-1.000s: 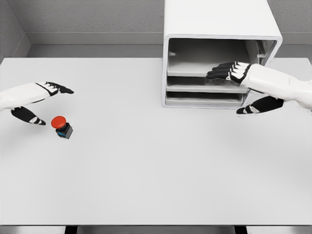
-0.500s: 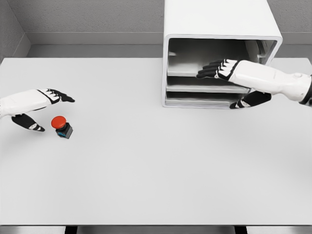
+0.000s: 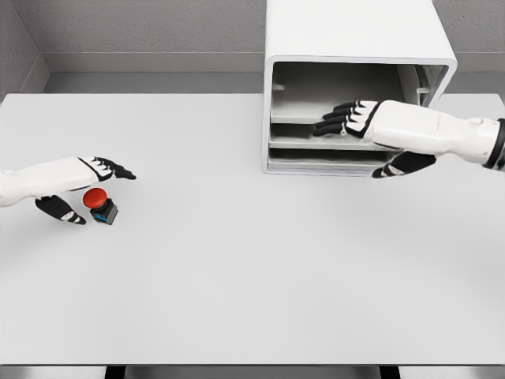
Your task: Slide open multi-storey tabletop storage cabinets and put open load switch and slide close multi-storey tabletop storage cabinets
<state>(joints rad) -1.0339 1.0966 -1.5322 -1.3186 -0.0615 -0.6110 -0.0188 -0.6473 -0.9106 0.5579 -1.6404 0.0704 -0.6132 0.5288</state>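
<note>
Tilting red cap up-left, switch (image 3: 100, 205) between spread left hand (image 3: 87, 185) fingers; right hand (image 3: 371, 130) open at cabinet (image 3: 355, 47).

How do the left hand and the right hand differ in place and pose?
The left hand is low over the table, around the red load switch; the right hand is raised at the cabinet front. The left hand brackets the switch, not clearly gripping; the right hand lies flat over a tray. Both are white with black fingers.
</note>
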